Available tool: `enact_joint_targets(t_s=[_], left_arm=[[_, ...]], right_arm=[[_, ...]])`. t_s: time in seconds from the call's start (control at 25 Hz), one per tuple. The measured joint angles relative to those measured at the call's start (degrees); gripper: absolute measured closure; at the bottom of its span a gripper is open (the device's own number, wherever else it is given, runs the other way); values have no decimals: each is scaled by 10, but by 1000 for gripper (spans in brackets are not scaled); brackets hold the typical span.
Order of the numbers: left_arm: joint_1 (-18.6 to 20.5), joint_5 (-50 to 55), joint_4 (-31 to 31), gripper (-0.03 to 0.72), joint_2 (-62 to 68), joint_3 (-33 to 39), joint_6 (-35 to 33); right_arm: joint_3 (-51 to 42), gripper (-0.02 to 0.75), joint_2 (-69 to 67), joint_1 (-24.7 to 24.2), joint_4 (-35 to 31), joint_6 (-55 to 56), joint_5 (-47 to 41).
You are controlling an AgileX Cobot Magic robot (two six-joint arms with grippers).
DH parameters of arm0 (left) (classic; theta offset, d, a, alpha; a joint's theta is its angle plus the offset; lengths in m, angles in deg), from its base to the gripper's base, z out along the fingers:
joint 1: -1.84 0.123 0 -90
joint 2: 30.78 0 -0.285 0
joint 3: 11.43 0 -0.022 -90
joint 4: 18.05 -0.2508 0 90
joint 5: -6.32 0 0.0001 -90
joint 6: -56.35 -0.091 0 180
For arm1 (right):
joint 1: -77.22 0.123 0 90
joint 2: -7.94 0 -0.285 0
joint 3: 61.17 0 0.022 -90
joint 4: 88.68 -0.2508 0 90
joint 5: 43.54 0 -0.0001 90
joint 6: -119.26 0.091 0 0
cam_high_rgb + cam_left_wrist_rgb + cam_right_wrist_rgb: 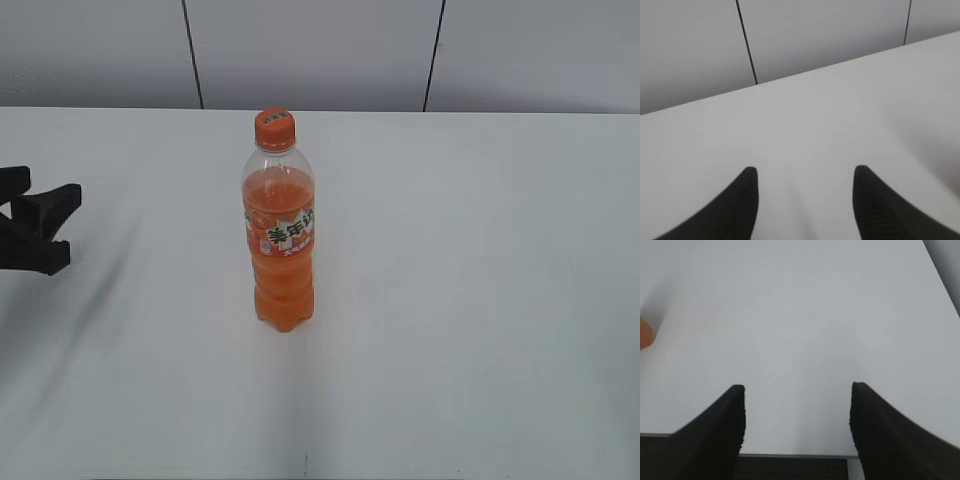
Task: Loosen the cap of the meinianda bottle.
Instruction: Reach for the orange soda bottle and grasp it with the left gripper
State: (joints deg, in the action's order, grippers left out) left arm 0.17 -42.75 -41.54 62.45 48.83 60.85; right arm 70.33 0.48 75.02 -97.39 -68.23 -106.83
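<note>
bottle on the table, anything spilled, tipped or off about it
Nothing stands out. The meinianda bottle stands upright on the white table, cap on, no spill around its base. Both tools are open and away from it.

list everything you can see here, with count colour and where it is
meinianda bottle: one, clear with orange drink and a green-white-orange label, upright near the middle of the table
cap: one, orange, on the bottle's neck
table: one, white, fills the lower part of every view
wall: pale grey panels with dark seams, behind the table
left claw: one, black, open, over bare table
right claw: one, black, open, near the table's edge
</note>
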Motion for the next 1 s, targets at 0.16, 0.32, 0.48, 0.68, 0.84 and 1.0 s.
enact_joint_targets(t_s=[0.16, 0.32, 0.48, 0.68, 0.84, 1.0], left_arm=[[17, -35, -65, 305, 51, 0, 0], [23, -60, -135, 305, 90, -1, 0], [24, -67, -231, 301, 115, -25, 26], [24, -69, -380, 255, 142, -95, 128], [24, -71, -504, 234, 165, -147, 200], [24, -72, -576, 227, 188, -183, 226]], right_arm=[[0, 244, 0, 0, 0, 0, 0], [0, 244, 0, 0, 0, 0, 0], [0, 244, 0, 0, 0, 0, 0], [0, 244, 0, 0, 0, 0, 0], [0, 244, 0, 0, 0, 0, 0], [0, 244, 0, 0, 0, 0, 0]])
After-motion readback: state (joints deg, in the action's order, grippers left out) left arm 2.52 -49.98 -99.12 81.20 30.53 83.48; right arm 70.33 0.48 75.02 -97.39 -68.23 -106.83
